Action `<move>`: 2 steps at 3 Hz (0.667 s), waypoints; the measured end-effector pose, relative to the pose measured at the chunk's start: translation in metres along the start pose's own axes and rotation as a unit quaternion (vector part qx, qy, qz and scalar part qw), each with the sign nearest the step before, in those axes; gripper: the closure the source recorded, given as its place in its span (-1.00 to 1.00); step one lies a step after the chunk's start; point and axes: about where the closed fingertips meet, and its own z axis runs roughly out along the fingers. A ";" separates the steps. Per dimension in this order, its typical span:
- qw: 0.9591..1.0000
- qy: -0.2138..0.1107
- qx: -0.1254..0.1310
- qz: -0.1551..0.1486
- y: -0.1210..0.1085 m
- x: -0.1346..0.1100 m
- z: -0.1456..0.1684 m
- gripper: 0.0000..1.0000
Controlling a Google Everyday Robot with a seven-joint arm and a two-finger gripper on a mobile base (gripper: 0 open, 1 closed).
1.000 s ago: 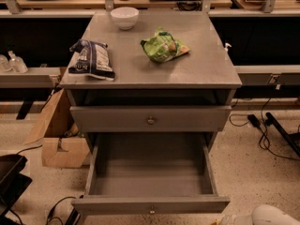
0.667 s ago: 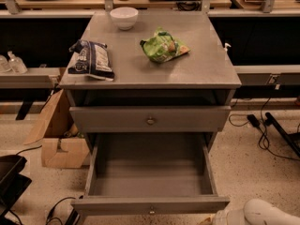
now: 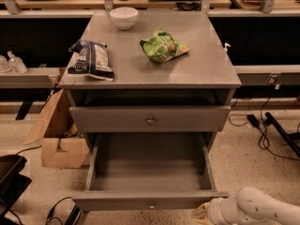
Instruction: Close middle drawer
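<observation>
- The middle drawer (image 3: 149, 201) is pulled way out of the grey cabinet. Its long shallow box is wide open, and its flat front with the little brass knob (image 3: 151, 204) sits near the bottom edge of the view.
- The drawer above it (image 3: 150, 119) sticks out just a bit, with a dark gap over it under the top.
- The pincer (image 3: 202, 213) is low in the bottom right corner, just beside the right end of the open drawer's front. It's on the end of the white arm (image 3: 257, 209). It's shut, but honestly can't tell whether it's touching the front.
- On the counter (image 3: 197, 69): a white bowl (image 3: 123, 17) at the back, a green snack bag (image 3: 163, 46) near the middle, and a dark blue bag (image 3: 91, 59) by the left edge.
- A cardboard box (image 3: 62, 150) sits on the floor left of the cabinet.
</observation>
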 end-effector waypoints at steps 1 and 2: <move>1.000 -0.006 0.004 -0.009 -0.016 -0.005 0.010 1.00; 1.000 -0.006 0.004 -0.011 -0.020 -0.006 0.010 1.00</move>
